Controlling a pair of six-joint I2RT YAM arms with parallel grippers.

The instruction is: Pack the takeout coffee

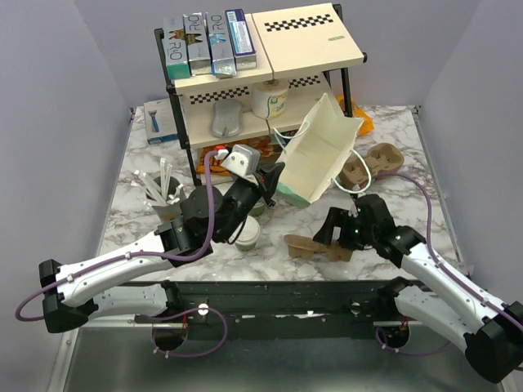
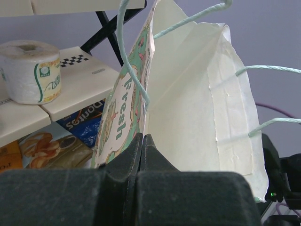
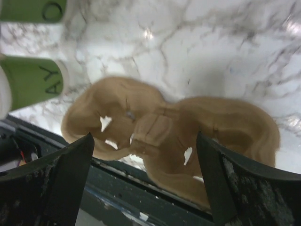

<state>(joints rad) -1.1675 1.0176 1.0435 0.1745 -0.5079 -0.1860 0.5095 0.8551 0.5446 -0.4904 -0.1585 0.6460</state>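
The takeout coffee [image 1: 246,235], a small cup with a round white lid, stands on the marble table just under my left arm. In the right wrist view its green side [image 3: 33,82] shows at the left edge. My left gripper [image 1: 274,181] [image 2: 142,137] is shut on the edge of a cream paper bag [image 1: 320,155] [image 2: 188,117], which it holds up, tilted, with the mouth open toward me. My right gripper [image 1: 333,233] [image 3: 145,136] hangs open just above a brown cardboard cup carrier [image 1: 315,247] [image 3: 164,127], one finger on each side of it and nothing gripped.
A second green cup [image 3: 28,9] stands beyond the coffee. A cup of stirrers [image 1: 163,196] is at the left. More brown carriers [image 1: 374,162] lie at the right, behind the bag. A two-tier shelf [image 1: 306,37] with boxes and a paper roll [image 1: 270,100] fills the back.
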